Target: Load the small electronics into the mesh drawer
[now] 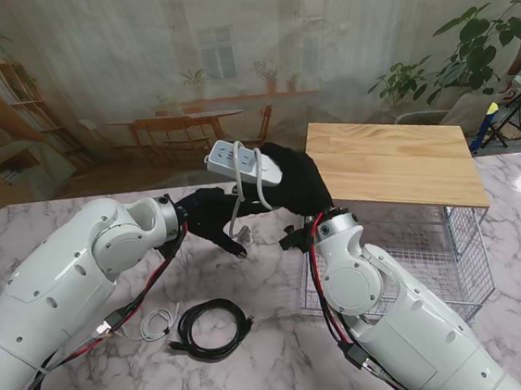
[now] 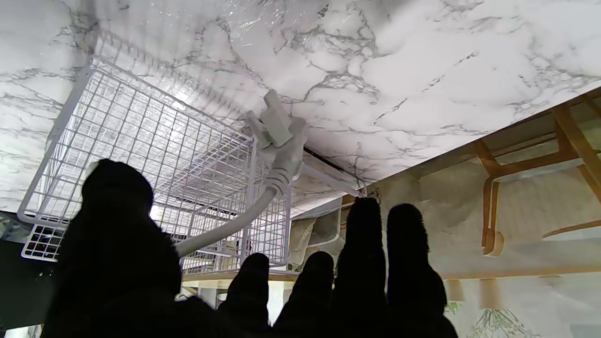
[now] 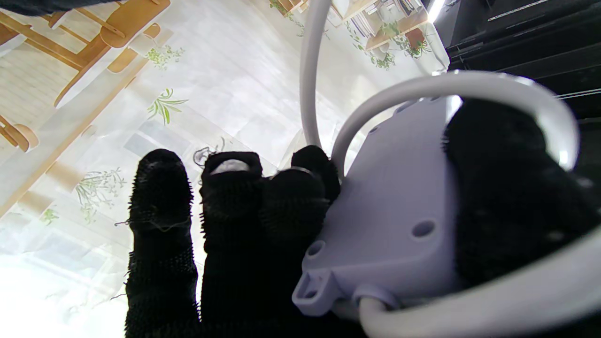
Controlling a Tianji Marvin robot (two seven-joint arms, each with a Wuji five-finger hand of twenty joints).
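Right robot hand (image 1: 298,183) gripped a white power strip (image 1: 242,164) aloft beside the mesh drawer (image 1: 454,258), its cord (image 1: 238,197) dangling; left robot hand (image 1: 214,215), fingers spread and empty, hovered just beside the cord above the table (image 1: 260,363).

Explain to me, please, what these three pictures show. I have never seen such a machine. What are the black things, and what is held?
This is a robot with two white arms; the black things are its gloved hands. One picture looks down from its stand, and the others come from a camera on each wrist. The right hand holds a white power strip above the marble table. The left hand is beside its hanging cord. On the table lie a black cable, a white cable and a mesh drawer under a wooden top.
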